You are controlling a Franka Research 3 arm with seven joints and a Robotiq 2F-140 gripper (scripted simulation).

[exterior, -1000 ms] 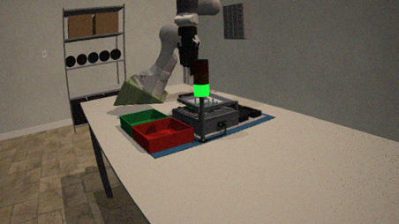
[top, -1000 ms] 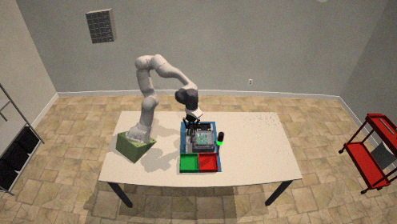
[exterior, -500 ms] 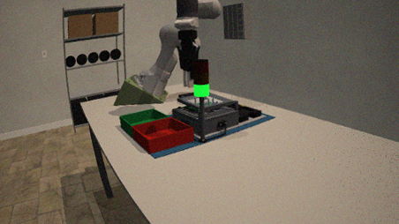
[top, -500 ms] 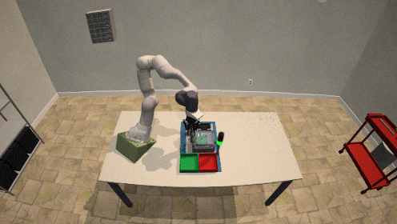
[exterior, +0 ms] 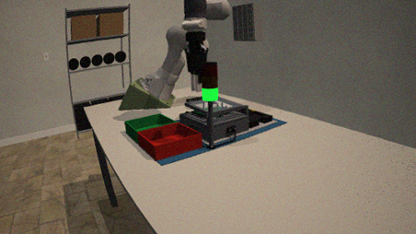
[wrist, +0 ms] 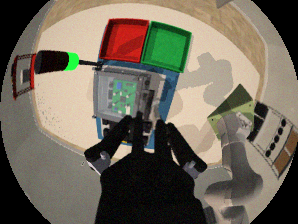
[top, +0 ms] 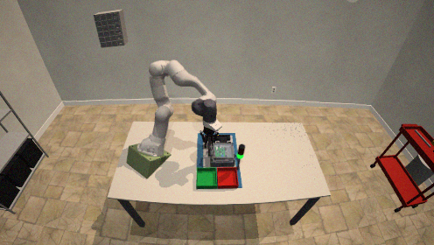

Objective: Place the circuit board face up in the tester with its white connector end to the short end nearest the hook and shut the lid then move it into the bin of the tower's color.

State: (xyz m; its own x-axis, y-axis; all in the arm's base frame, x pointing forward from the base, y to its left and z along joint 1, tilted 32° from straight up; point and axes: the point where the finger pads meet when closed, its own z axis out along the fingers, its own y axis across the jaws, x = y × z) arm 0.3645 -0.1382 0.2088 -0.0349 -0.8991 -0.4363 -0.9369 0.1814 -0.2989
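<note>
The green circuit board (wrist: 121, 94) lies in the grey tester (top: 222, 154) under the shut clear lid (exterior: 216, 104); it also shows in the top view (top: 220, 151). The signal tower (exterior: 210, 86) beside the tester glows green, as the wrist view (wrist: 59, 62) also shows. My gripper (wrist: 148, 109) hangs above the tester's side near the lid handle (wrist: 147, 99), with its fingers close together and nothing between them. It shows in the exterior view (exterior: 194, 81), well above the lid. The green bin (top: 206, 177) and red bin (top: 227, 177) stand side by side in front of the tester.
The black tray (exterior: 260, 116) lies behind the tester on the blue mat (exterior: 269, 125). The arm's green base block (top: 146, 159) stands to the left on the table. A shelf (exterior: 98, 60) stands off the table.
</note>
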